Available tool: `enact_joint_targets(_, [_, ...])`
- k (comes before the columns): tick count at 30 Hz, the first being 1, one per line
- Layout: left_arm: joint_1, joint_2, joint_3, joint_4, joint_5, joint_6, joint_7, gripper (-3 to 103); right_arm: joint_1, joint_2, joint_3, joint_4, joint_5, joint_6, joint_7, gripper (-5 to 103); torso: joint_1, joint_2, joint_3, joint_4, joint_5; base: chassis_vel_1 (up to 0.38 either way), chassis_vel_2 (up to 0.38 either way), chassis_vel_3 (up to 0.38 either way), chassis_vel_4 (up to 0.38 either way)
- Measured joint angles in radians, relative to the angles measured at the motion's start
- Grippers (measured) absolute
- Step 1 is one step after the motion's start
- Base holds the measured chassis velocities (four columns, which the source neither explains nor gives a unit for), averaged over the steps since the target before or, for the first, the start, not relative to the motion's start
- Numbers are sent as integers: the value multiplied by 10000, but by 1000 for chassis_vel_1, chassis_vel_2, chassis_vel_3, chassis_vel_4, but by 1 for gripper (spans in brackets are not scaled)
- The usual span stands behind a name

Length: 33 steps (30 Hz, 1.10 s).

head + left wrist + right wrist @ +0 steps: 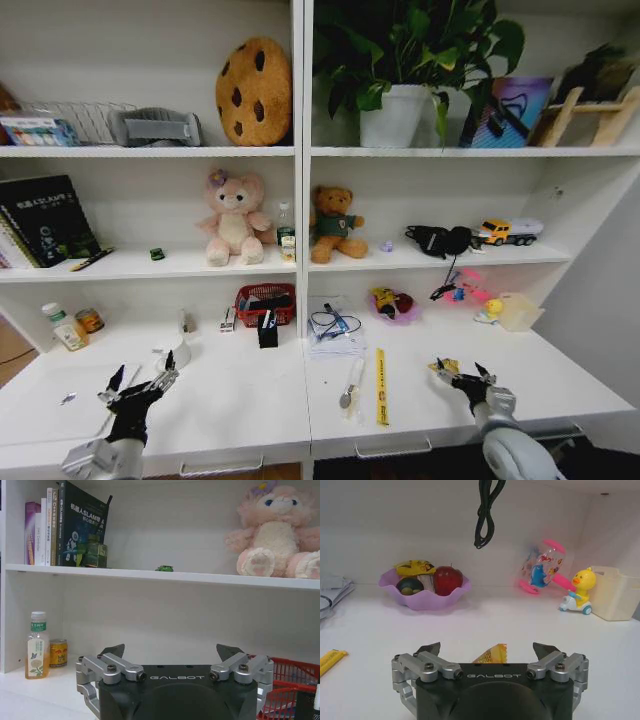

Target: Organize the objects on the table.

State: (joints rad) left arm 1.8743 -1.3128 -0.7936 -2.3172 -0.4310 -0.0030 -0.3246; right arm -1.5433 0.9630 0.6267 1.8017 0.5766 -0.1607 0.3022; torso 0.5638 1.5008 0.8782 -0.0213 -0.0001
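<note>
On the white table [240, 390], a yellow ruler [381, 385] lies beside a silvery spoon [350, 384]. The ruler's end [330, 660] also shows in the right wrist view. A blue pen [336, 319] rests on a stack of papers [335, 340]. A tiny green toy car [157, 254] [164, 568] sits on the shelf above. My left gripper [143, 376] [171, 652] is open and empty over the table's left part. My right gripper [460, 372] [487, 649] is open, with a small yellow-orange packet [491, 654] [443, 366] lying on the table just ahead of its fingers.
At the back stand a red basket [265, 303], a black box [267, 331], a purple bowl of toys [392, 305] [424, 587], a duck toy [577, 592] and a pale bin [615, 592]. A bottle [36, 645] and an orange can [58, 653] stand far left. Shelves overhang.
</note>
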Motion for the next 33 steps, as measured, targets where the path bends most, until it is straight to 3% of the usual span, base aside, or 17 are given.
enact_joint_targets(11, [-13,5,-54,29,-64,29,-39,100,497,112,-215,-736,-19,-137,131,99,0,0,0,-2,1,0,0,0,0])
enact_joint_targets(23, [-41,-39,-17,70,-61,57,-91,100,523,158,-245,-965,-73,48,24,52,-1,1,-1,0,1,0,0,0,0])
enact_joint_targets(26, [-38,-42,-20,73,-62,57,-93,100,517,171,-246,-966,-91,61,25,46,0,1,-1,-1,1,0,0,0,0])
enact_joint_targets(28, [-71,-42,-13,93,-61,57,-120,100,454,186,-243,-932,-120,124,23,30,-1,1,-1,-1,1,0,0,0,0])
enact_joint_targets(30, [-86,-42,-1,103,-59,60,-131,100,415,186,-229,-892,-122,156,5,30,-1,1,-1,-1,0,0,0,0,0])
enact_joint_targets(31, [-103,-31,15,109,-58,75,-144,100,325,186,-187,-802,-134,230,-34,19,-1,1,-1,0,1,0,0,0,0])
enact_joint_targets(33, [-109,-16,22,109,-57,88,-148,100,267,182,-153,-711,-133,267,-55,14,-1,1,-1,-2,1,0,0,0,0])
